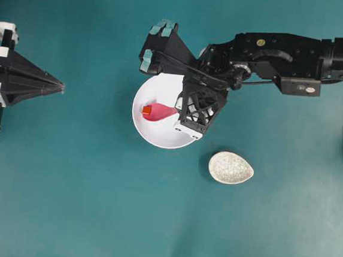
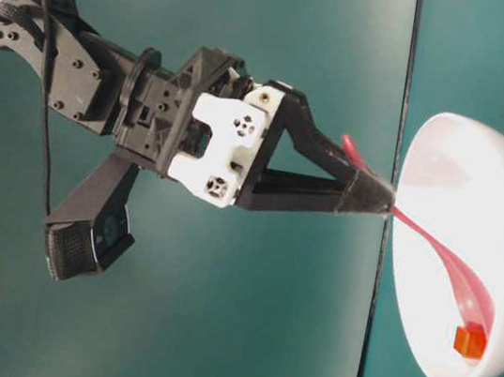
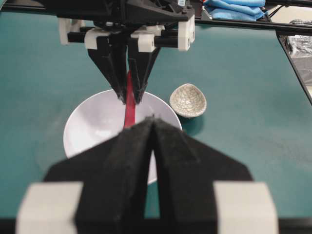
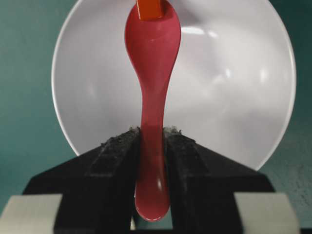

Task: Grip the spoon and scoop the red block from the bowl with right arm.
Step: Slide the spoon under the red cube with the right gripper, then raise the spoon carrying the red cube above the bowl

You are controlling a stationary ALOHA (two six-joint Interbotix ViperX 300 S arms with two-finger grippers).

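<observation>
Right pincer point(image 4: 152, 134) clamped on spoon point(image 4: 152, 73) handle, mid-length. Glossy, stiff, light, likely slippery: best held there firmly. Red block point(image 4: 149, 8) at spoon tip, ahead of pincer, inside bowl point(image 4: 229, 83).

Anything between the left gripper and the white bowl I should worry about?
No. The overhead view shows only bare teal table between the left gripper and the bowl.
</observation>
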